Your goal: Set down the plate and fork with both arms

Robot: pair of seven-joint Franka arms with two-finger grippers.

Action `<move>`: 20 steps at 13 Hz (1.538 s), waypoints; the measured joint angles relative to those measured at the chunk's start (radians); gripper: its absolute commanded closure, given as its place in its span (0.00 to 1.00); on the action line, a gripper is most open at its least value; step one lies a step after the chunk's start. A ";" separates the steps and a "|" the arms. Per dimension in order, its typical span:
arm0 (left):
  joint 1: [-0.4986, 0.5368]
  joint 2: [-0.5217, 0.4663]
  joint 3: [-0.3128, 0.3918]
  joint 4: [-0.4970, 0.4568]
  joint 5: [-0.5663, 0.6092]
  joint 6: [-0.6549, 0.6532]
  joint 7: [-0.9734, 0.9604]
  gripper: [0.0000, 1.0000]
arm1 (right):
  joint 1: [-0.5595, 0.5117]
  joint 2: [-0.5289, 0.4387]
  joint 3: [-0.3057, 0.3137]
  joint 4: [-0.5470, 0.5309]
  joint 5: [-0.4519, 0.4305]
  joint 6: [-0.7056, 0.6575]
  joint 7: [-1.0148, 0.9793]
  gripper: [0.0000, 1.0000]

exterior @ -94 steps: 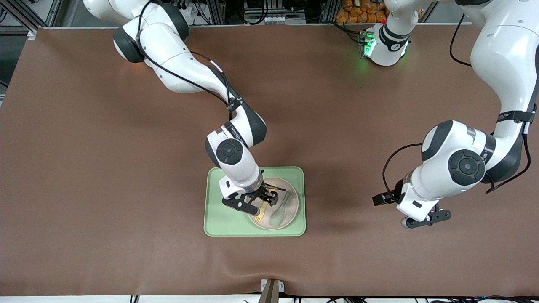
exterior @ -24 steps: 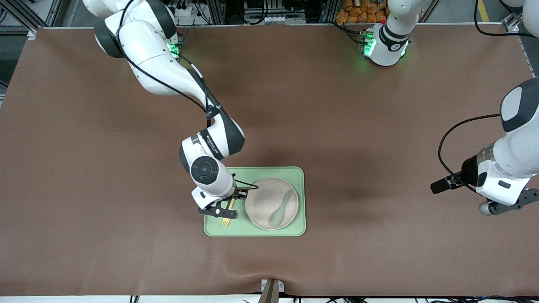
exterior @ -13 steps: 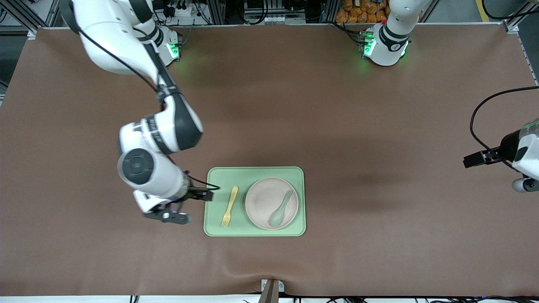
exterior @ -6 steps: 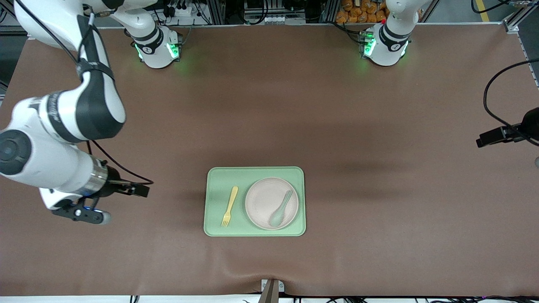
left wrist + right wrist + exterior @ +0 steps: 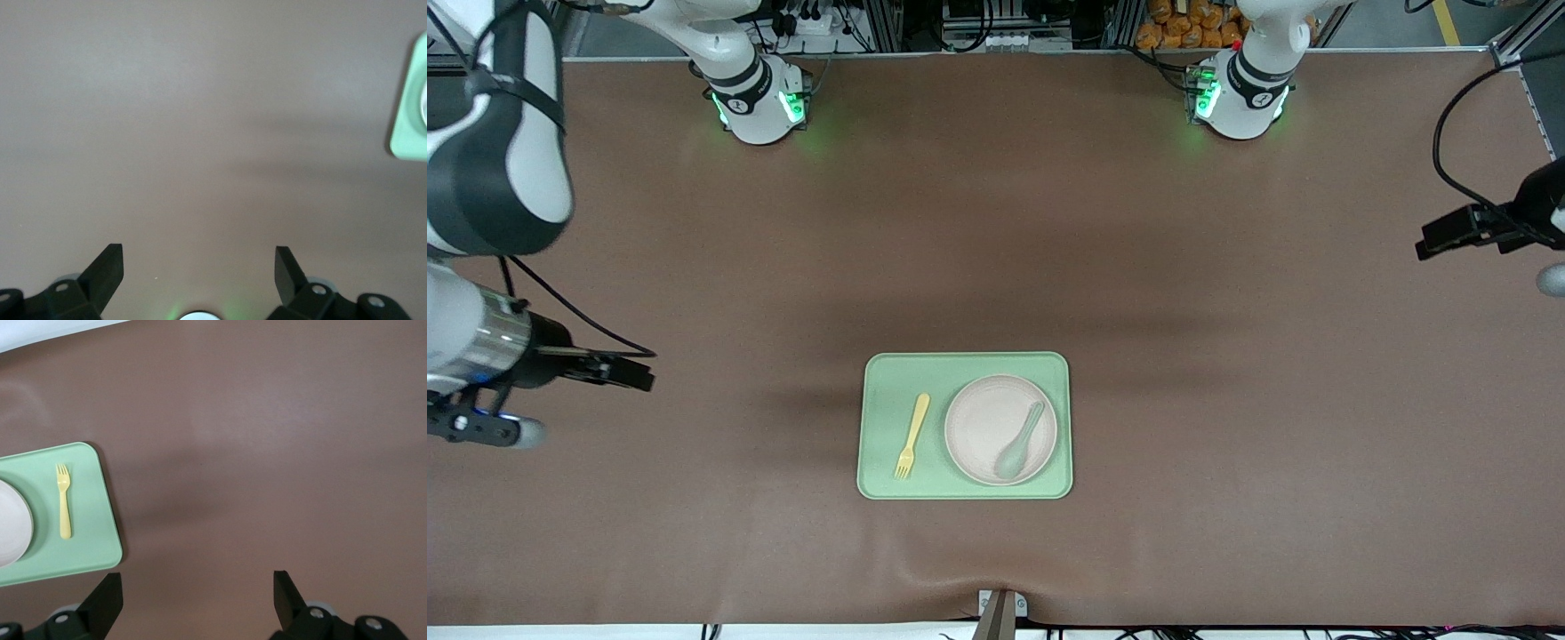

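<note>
i read both arms as still drawing away from the tray: left gripper [image 5: 199, 270] and right gripper [image 5: 197, 597] spread wide, empty, over bare table [image 5: 1227, 267] at opposite ends. the fork [image 5: 911, 436] lies on the tray [image 5: 960, 366] at the plate [image 5: 985, 418]'s nine o'clock (spoon [image 5: 1019, 441] on the plate). my worry: a careless re-approach could nudge the light fork.

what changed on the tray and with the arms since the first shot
The fork was lifted off the plate by the right gripper and set on the tray beside the plate, then let go. Both arms drew back to their own ends of the table, the left gripper open like the right. Plate, spoon and tray stayed put.
</note>
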 measured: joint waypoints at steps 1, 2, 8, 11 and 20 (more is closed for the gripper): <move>-0.025 -0.036 0.037 -0.035 -0.009 -0.004 0.049 0.00 | -0.006 -0.023 0.000 -0.012 -0.002 -0.008 -0.002 0.00; -0.075 -0.076 0.103 -0.076 -0.014 -0.006 0.095 0.00 | -0.009 -0.049 0.000 -0.033 -0.008 -0.010 -0.002 0.00; -0.216 -0.171 0.253 -0.179 -0.028 -0.002 0.142 0.00 | -0.025 -0.227 0.000 -0.203 -0.027 -0.003 -0.002 0.00; -0.227 -0.166 0.209 -0.187 -0.028 0.033 0.054 0.00 | -0.041 -0.339 0.000 -0.325 -0.032 0.011 -0.003 0.00; -0.226 -0.107 0.208 -0.105 -0.028 0.058 0.028 0.00 | -0.159 -0.459 0.122 -0.444 -0.037 0.074 -0.040 0.00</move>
